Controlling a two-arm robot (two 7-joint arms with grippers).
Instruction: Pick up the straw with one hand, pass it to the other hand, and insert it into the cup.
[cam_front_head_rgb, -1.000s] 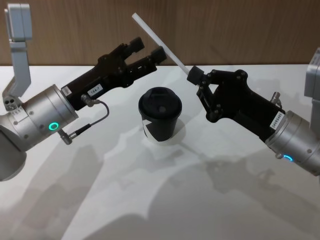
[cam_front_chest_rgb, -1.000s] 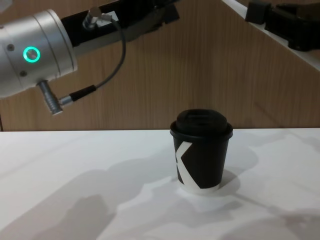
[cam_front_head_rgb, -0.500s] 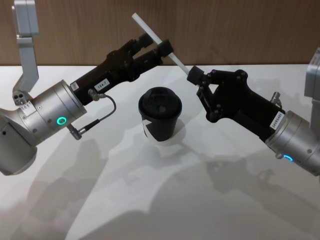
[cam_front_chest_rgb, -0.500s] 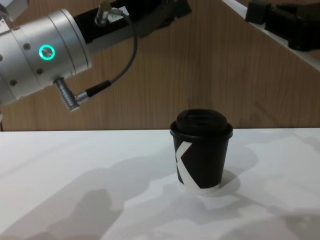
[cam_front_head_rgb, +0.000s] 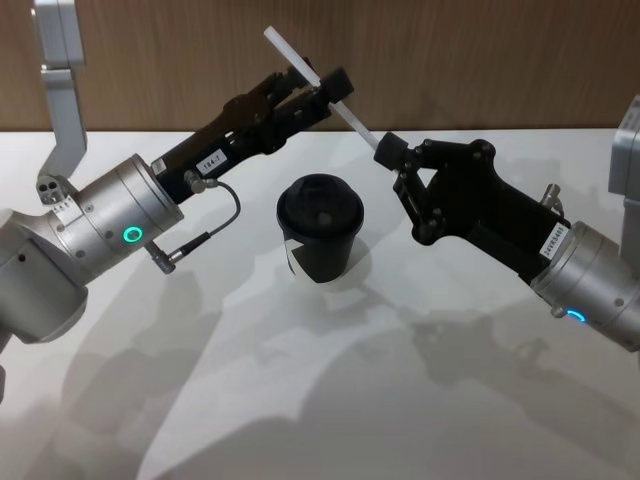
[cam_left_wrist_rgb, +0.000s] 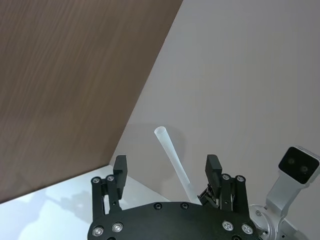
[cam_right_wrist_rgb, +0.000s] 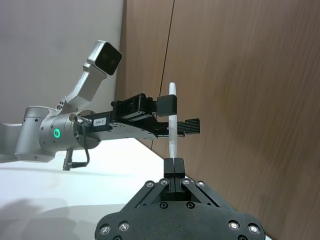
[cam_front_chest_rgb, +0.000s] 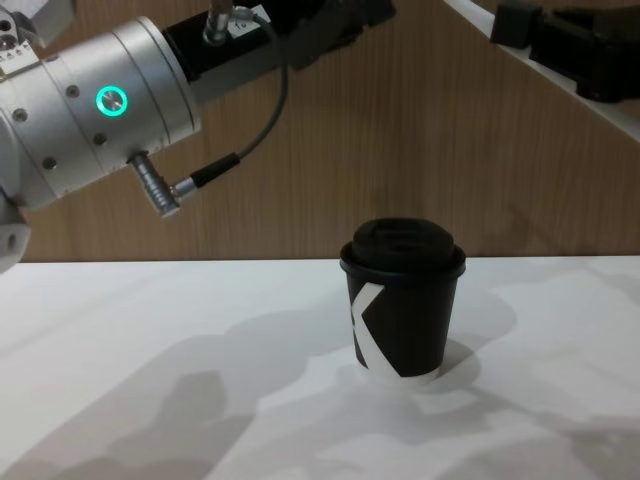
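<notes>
— Where's the straw (cam_front_head_rgb: 355, 122)?

— Up in the air, higher than the cup (cam_front_head_rgb: 320, 238). The right gripper (cam_front_head_rgb: 386, 150) is clamped on its lower end, and nothing else carries it.

— Which way does it lie?

— On a slant. From the right gripper its long axis climbs toward the robot's left and the wooden wall (cam_front_head_rgb: 480, 60), so the free end is its highest point. Seen from the right wrist, it stands straight out of the fingertips.

— And the left gripper (cam_front_head_rgb: 318, 80)?

— Spread wide, with one finger (cam_left_wrist_rgb: 120, 167) on each side of the straw, about midway along it. The straw sits nearer one finger than the other. I can't tell whether it touches that one.

— The cup?

— Upright on the white table (cam_front_head_rgb: 400, 400), lid on, low between the two grippers and apart from both. In the head view the straw's lower end is off to the cup's right, not over the lid.
</notes>
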